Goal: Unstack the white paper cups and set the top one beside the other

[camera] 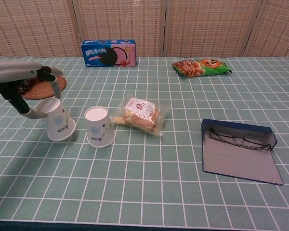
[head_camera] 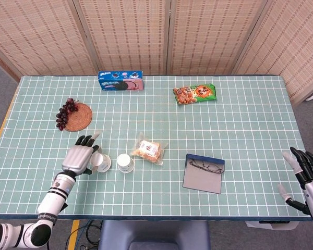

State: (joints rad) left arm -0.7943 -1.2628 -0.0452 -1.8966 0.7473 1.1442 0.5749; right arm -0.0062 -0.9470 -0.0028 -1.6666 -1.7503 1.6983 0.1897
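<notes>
The table (head_camera: 250,112) with the green checked cloth fills both views. On its right part lies an open blue glasses case (camera: 241,153) with glasses inside. At the far edge are a blue cookie box (camera: 109,53) and a green snack bag (camera: 201,67), and at the far left a woven coaster (head_camera: 78,116) with dark grapes (head_camera: 65,112) on it. Near the middle lies a clear snack packet (camera: 141,114). The left hand (head_camera: 81,155) holds the first white paper cup (camera: 57,120), fingers around its upper part; the cup is upside down, tilted. The second white paper cup (camera: 98,126) stands upside down just beside it, apart. The right hand (head_camera: 304,173) is at the right table edge, fingers spread, holding nothing
</notes>
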